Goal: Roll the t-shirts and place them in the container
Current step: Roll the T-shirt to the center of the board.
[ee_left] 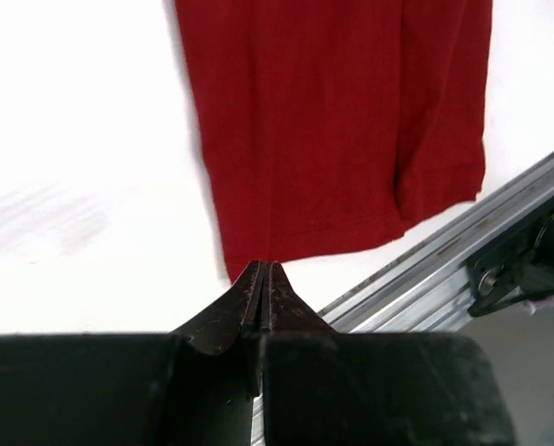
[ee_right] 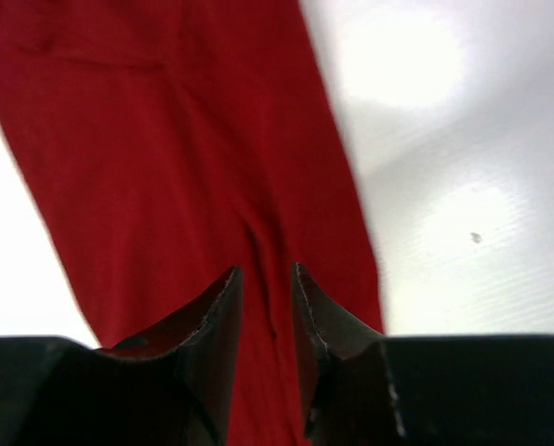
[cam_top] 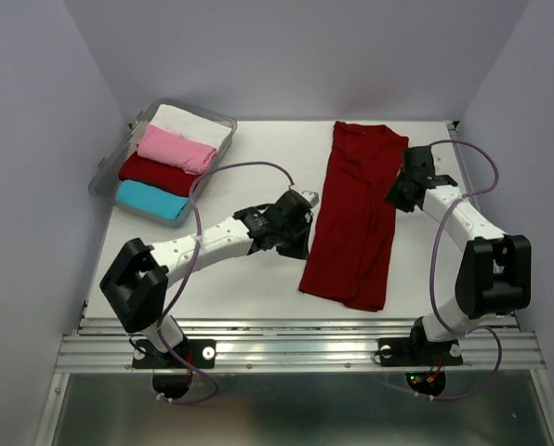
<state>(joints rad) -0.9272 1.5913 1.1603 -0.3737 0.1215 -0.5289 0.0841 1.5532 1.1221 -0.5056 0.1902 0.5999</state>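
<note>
So only the overhead catches the clear plastic tub point(cam_top: 105, 175) far left; wrist cams just show the dark red cotton t-shirt point(cam_top: 356, 218) mid-table. My left gripper point(ee_left: 265, 279) is clenched empty beside it, my right gripper point(ee_right: 266, 283) parted over it

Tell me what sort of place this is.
Probably a robotics lab test cell: plain walls box in a white table, two arms are bolted to an aluminium rail, and a dark red t-shirt lies between them.

This is a robotics lab cell: plain pale walls point(cam_top: 296, 56) enclose a white bench point(cam_top: 249, 288), and an aluminium rail point(cam_top: 296, 351) at its near edge carries two robot arms point(cam_top: 212, 243).
</note>
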